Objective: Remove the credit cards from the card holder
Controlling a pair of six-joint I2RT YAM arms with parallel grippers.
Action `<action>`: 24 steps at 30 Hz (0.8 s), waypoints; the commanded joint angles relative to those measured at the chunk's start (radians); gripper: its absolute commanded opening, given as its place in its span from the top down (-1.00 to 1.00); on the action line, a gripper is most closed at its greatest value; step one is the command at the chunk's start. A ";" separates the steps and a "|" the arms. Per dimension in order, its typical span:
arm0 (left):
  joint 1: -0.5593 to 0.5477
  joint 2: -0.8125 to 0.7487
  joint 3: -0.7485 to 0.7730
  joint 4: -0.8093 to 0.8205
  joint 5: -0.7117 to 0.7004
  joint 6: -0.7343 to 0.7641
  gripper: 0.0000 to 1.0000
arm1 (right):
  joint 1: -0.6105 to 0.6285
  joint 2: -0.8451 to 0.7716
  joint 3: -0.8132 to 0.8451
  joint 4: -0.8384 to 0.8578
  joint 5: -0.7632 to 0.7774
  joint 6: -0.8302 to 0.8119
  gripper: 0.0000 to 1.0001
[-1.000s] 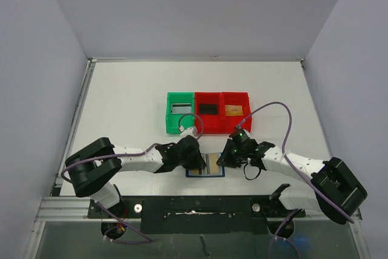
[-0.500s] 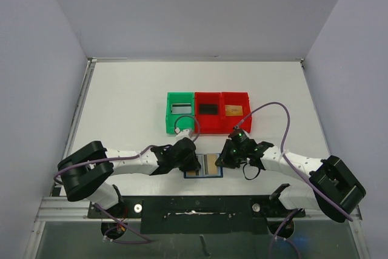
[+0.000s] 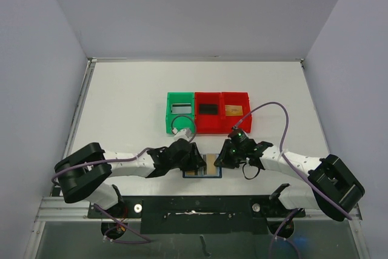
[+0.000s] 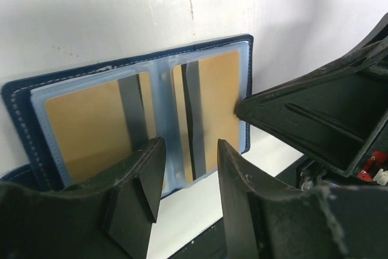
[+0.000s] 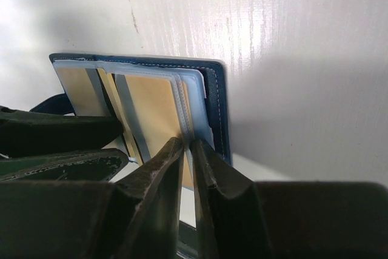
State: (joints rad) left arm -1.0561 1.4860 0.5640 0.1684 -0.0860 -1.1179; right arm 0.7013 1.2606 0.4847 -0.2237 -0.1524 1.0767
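A lab test bench was indicated: a white table [image 3: 133, 101] was enclosed by bare grey walls [image 3: 200, 10] at 9, 12 and 3 o'clock, with a metal rail [image 3: 57, 213] at 6 o'clock.

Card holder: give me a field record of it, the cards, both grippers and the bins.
card holder: open flat on table, between the grippers
credit cards: tan, inside clear sleeves
left gripper: jaws open, over the holder
right gripper: jaws pinched on a sleeve edge
bins: one green, two red, a card in each
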 commanded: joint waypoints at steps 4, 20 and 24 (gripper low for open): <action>0.007 0.079 -0.017 0.134 0.059 -0.049 0.21 | 0.011 0.020 0.001 0.008 -0.009 -0.016 0.70; 0.011 0.048 -0.073 0.163 0.047 -0.071 1.00 | 0.012 0.036 0.000 -0.021 0.014 -0.006 0.71; 0.024 0.007 -0.095 0.138 0.043 -0.057 1.00 | 0.011 0.032 -0.008 -0.022 0.012 -0.005 0.72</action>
State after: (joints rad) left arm -1.0378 1.5352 0.4931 0.3393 -0.0425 -1.1969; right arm 0.7013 1.2678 0.4862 -0.2173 -0.1577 1.0779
